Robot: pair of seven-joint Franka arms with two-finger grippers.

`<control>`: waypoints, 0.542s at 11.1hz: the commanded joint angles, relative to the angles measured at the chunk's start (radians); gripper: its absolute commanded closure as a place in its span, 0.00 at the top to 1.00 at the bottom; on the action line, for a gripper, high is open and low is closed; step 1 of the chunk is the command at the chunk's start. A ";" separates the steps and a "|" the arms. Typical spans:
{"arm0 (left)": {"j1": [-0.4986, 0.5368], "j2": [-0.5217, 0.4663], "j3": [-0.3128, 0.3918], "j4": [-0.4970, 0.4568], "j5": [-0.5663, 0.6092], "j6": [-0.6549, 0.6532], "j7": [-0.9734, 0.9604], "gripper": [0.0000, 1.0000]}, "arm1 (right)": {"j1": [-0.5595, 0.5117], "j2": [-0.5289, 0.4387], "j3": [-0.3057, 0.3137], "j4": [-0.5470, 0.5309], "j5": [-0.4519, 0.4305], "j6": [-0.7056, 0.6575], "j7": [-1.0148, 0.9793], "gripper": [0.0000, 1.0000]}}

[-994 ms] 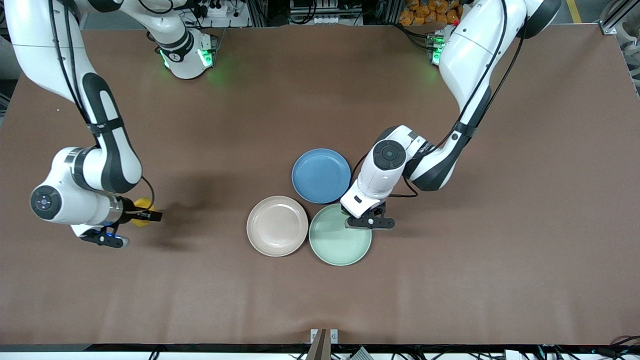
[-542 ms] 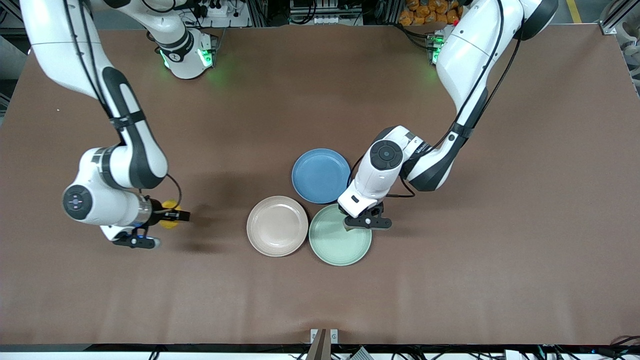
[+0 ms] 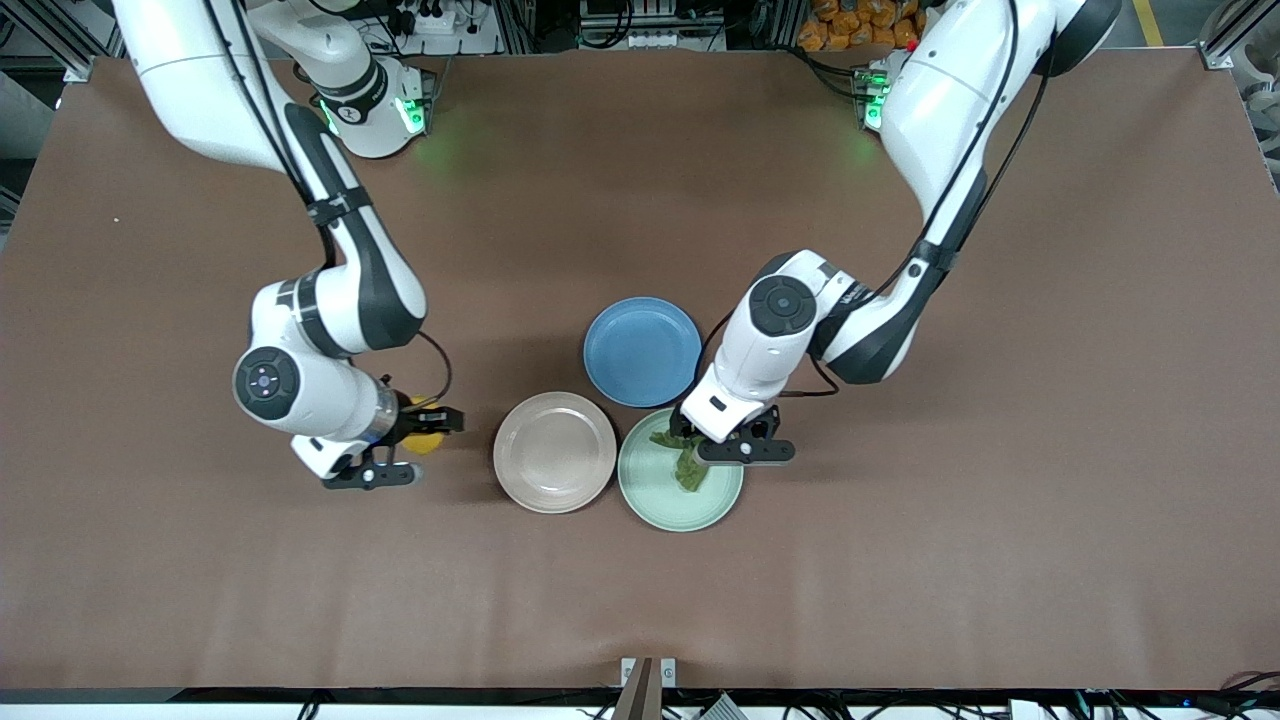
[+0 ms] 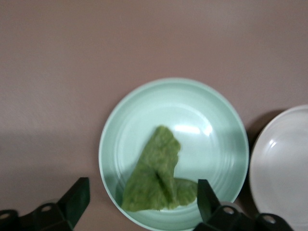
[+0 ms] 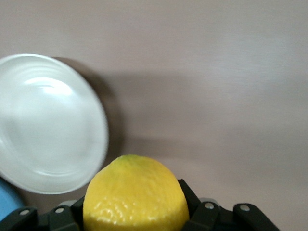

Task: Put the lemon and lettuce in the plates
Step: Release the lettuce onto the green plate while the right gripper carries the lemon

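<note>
Left wrist view: 1 of 2 placements is done, the lettuce (image 4: 156,180) released in the mint plate (image 4: 219,113) under the wide-open left end effector (image 4: 142,204), while the lemon (image 5: 135,195) is gripped by the right end effector (image 5: 137,211) over the counter (image 3: 640,600) beside the beige plate (image 3: 555,452).

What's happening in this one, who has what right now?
The lettuce lies in the mint green plate, and the left gripper hangs open just above it. The right gripper is shut on the lemon over bare table, toward the right arm's end from the beige-pink plate, which holds nothing yet. The blue plate holds nothing either.
</note>
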 commanded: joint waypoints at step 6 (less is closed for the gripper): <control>0.071 -0.247 0.058 -0.023 0.034 -0.254 0.128 1.00 | 0.136 0.147 -0.003 0.072 0.093 0.249 0.027 0.48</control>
